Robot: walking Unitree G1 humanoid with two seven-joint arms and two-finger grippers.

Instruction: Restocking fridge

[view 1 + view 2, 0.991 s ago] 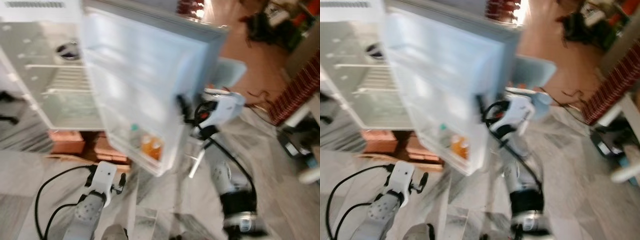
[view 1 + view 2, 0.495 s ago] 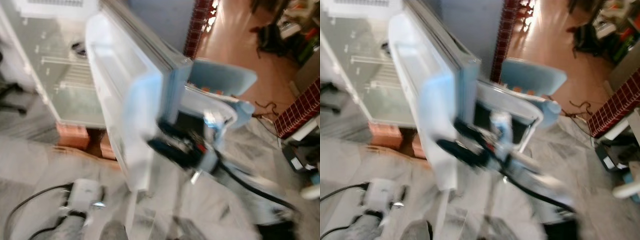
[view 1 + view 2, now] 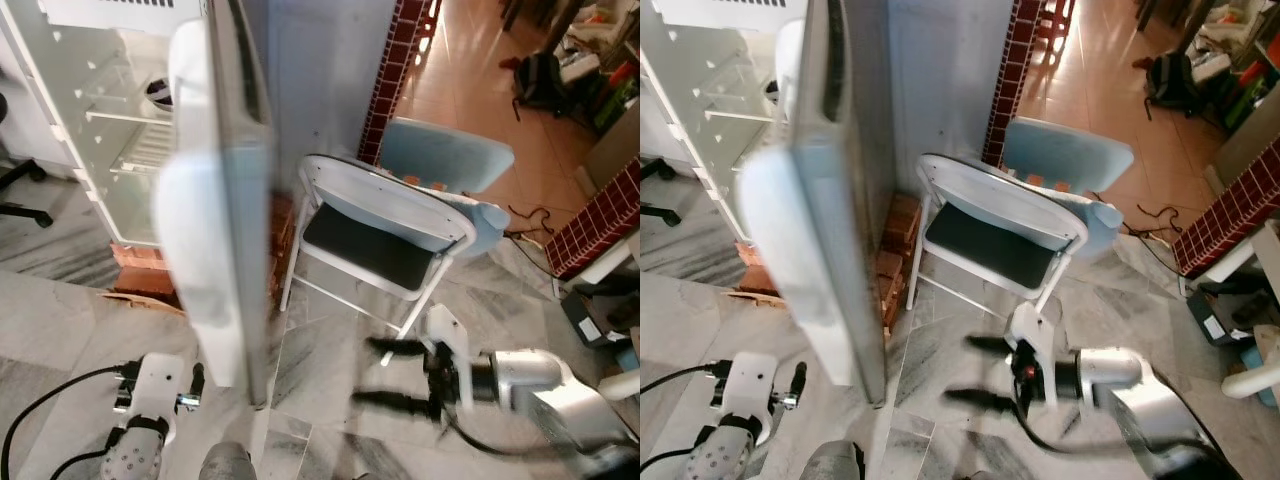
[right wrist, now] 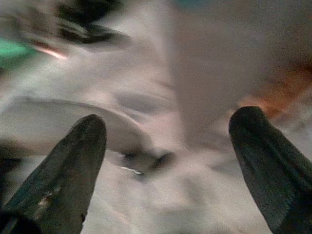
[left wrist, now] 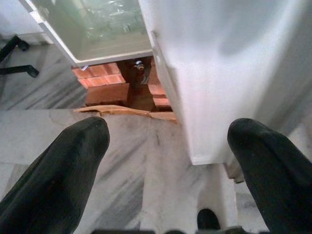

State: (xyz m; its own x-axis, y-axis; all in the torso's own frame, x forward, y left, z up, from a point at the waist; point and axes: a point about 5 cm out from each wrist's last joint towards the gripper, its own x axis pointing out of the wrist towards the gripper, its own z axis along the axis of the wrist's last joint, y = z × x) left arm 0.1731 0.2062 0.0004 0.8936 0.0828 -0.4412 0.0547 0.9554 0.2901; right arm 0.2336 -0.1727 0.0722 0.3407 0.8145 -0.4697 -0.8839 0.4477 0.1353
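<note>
Now the right gripper (image 3: 385, 372) is out low over the marble floor (image 3: 60, 320), its two black fingers spread wide apart with nothing between them, one finger nearer the chair and the other closer to the robot. Just beyond those fingertips stands a folding chair (image 3: 385, 225) with a white frame, a dark seat and a pale blue back. Off to the gripper's left is the fridge door (image 3: 215, 200), seen edge-on, swung out from the cabinet and apart from the fingers. Further left, past the door, the fridge (image 3: 110, 120) stands open, white inside, with wire shelves, raised on a stack of red bricks (image 5: 105, 87). Through the right wrist camera everything is smeared, but the two fingers (image 4: 58, 180) show as dark wedges with a broad gap and blurred pale floor between them. Down on the left side, the left gripper (image 5: 170, 180) hangs low near the floor, its thick black fingers also far apart and holding nothing. Ahead of it, in its wrist view, are the bottom corner of the white door, the brick base and the lower lip of the fridge cabinet, none of them touching it. A black cable (image 3: 40, 400) loops beside the left arm. Far beyond the chair, a dark bag (image 3: 540, 75) lies on the orange tiled floor, with a brick pillar (image 3: 395, 60) rising behind the chair.
</note>
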